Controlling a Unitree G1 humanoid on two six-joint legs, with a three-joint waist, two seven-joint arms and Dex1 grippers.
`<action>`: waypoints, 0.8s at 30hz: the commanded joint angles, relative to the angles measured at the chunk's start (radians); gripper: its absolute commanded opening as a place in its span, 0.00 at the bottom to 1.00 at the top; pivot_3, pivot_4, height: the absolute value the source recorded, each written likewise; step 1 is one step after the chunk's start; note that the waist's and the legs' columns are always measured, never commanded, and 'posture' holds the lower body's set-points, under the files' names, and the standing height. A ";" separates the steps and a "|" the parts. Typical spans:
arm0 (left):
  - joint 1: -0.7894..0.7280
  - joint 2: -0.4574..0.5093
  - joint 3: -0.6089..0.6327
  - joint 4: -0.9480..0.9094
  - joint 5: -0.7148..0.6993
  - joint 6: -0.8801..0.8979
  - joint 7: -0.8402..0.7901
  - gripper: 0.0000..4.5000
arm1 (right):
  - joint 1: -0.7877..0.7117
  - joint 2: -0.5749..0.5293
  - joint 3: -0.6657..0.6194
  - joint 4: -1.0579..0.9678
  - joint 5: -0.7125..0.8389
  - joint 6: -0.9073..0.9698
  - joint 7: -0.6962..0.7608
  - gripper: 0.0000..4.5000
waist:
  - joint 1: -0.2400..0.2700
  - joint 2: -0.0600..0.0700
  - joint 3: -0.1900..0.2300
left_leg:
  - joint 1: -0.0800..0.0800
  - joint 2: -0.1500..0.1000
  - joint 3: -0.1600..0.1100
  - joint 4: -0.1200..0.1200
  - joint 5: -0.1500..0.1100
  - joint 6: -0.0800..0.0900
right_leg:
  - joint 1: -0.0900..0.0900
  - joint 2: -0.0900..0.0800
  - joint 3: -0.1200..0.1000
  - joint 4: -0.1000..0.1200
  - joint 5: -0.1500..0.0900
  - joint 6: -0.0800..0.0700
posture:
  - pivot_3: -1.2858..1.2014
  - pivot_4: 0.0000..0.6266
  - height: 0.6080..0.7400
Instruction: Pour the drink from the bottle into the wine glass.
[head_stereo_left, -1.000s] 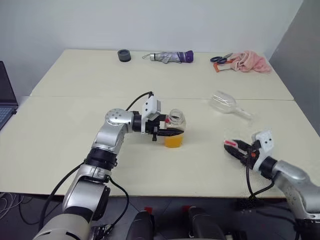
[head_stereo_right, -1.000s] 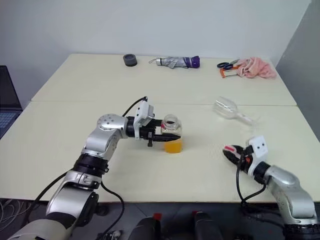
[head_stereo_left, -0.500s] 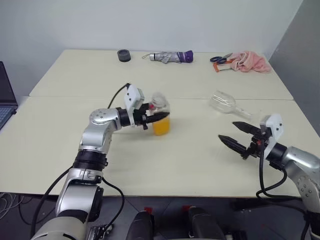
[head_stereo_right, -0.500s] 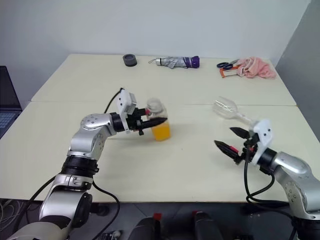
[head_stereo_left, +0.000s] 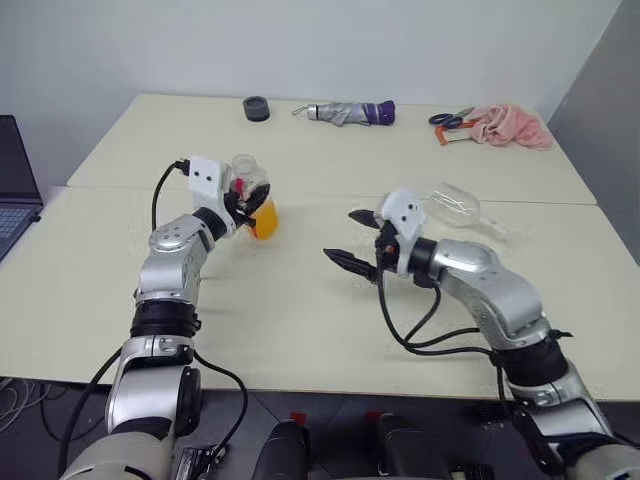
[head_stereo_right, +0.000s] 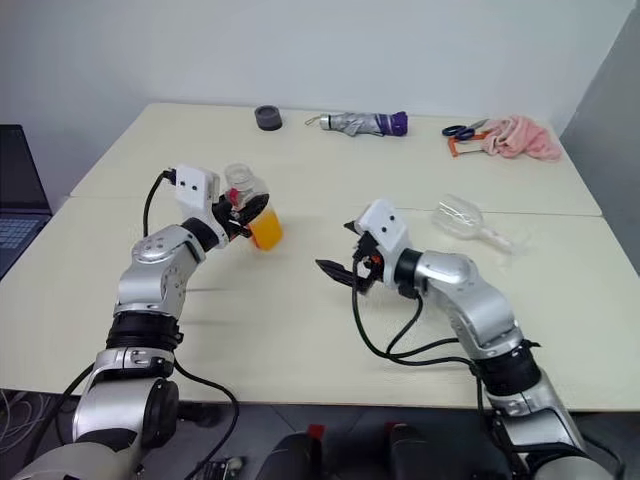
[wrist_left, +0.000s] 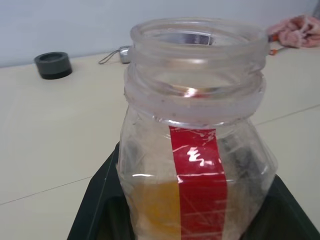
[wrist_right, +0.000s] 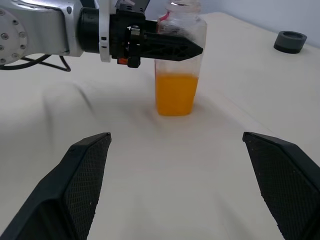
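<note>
Left hand (head_stereo_left: 243, 200) clamped on the bottle (head_stereo_left: 252, 193), fingers pinching it around the upper body just under the neck. Bottle is uncapped, mouth open, upright with a slight tilt, sitting over the left half of the bench (head_stereo_left: 300, 320) close to the seam between the two tabletops. The right wrist view puts its base at or just above the surface, can't tell which. The drink (head_stereo_left: 263, 220) fills only the lower part of the bottle, orange, level well below the fingers. Red label strip runs vertically down the side in the left wrist view.

Right hand (head_stereo_left: 357, 243) spread wide, holding nothing, hovering above the bench middle and pointing toward the bottle, well apart from it. In the right wrist view both fingers (wrist_right: 82, 170) frame the bottle with clear bench between.

Wine glass (head_stereo_left: 457, 207) lies on its side on the right part of the bench, just behind the right forearm, bowl toward the centre, stem pointing out to the right. Empty as far as visible.

Far edge of bench: small dark round cap-like object (head_stereo_left: 256, 107), folded grey umbrella with purple end (head_stereo_left: 345, 112), scissors (head_stereo_left: 452, 119) next to a pink cloth (head_stereo_left: 508, 125). Laptop edge (head_stereo_left: 18, 190) off the left side
</note>
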 joint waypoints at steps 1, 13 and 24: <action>-0.024 0.024 0.015 0.037 0.030 0.000 0.059 0.40 | -0.036 0.022 0.008 0.019 -0.035 -0.021 -0.004 1.00 | -0.001 0.000 0.000 | 0.000 0.000 0.000 0.000 0.000 0.000 | 0.000 0.001 0.000 0.000 0.000 0.000 | 0.52 0.24 1.00; -0.063 -0.002 0.038 0.132 0.016 -0.026 0.162 0.57 | -0.051 0.051 0.018 0.026 -0.079 -0.020 0.028 1.00 | -0.004 0.000 0.000 | 0.002 0.000 0.000 0.000 0.000 0.000 | 0.000 0.002 0.000 0.003 0.000 -0.001 | 0.52 0.24 1.00; -0.038 -0.010 0.030 0.112 0.018 -0.035 0.171 0.99 | -0.039 0.057 0.016 0.001 -0.091 -0.012 0.033 1.00 | -0.002 0.000 0.000 | 0.000 0.000 -0.001 0.000 0.000 -0.001 | 0.000 0.001 -0.001 0.001 0.000 -0.001 | 0.52 0.24 1.00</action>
